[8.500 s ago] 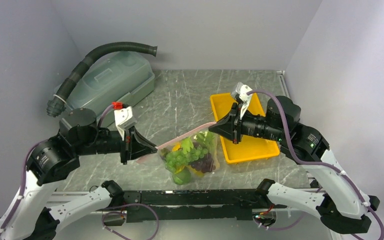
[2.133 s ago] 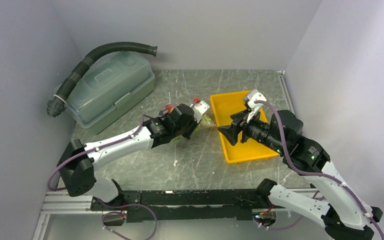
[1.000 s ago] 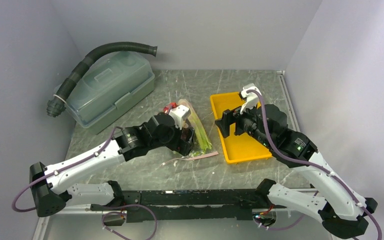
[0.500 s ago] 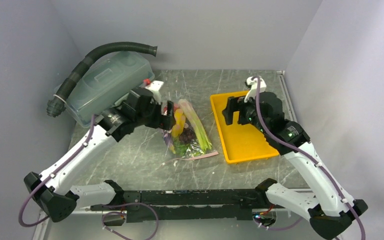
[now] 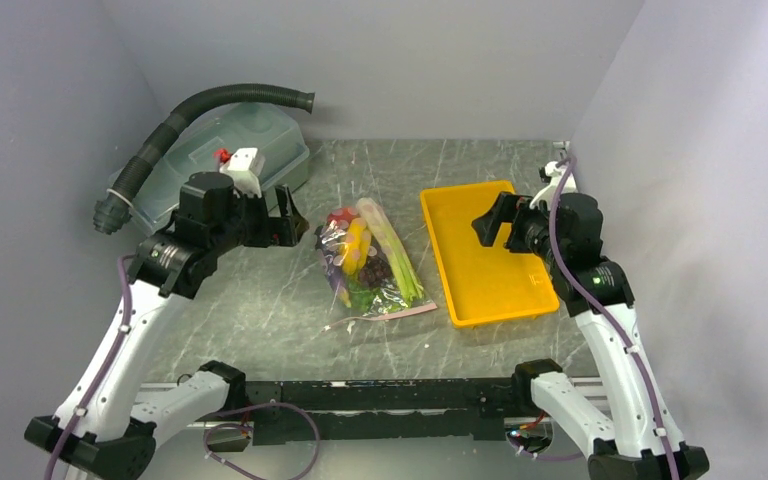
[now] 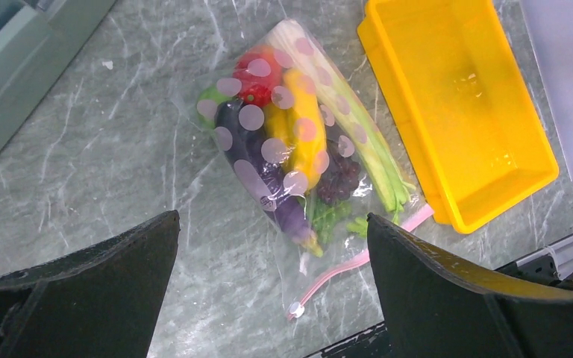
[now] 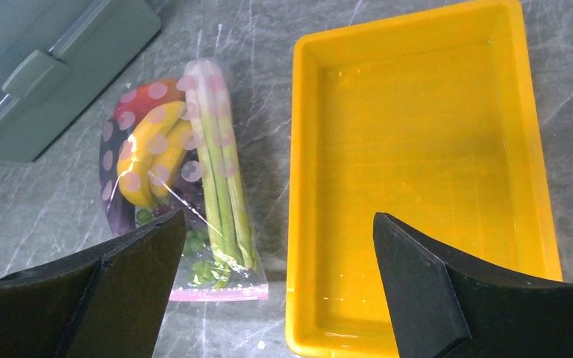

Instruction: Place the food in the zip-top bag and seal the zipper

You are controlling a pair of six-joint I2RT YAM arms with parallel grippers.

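Observation:
The zip-top bag lies flat on the table between the arms, nothing touching it. The food is inside: yellow bananas, purple eggplant, red pepper, dark grapes and celery. The pink zipper runs along the bag's near edge, its white slider at the left end; it also shows in the right wrist view as the zipper. My left gripper hangs open and empty, high up to the left of the bag. My right gripper is open and empty above the yellow tray.
An empty yellow tray sits just right of the bag. A translucent lidded tub with a black ribbed hose over it stands at the back left, close behind the left arm. Grey walls close in three sides.
Both arms have come down and drawn away from the bag, the left toward the tub, the right toward the right wall. The right jaws have opened fully. The bag has stayed put.

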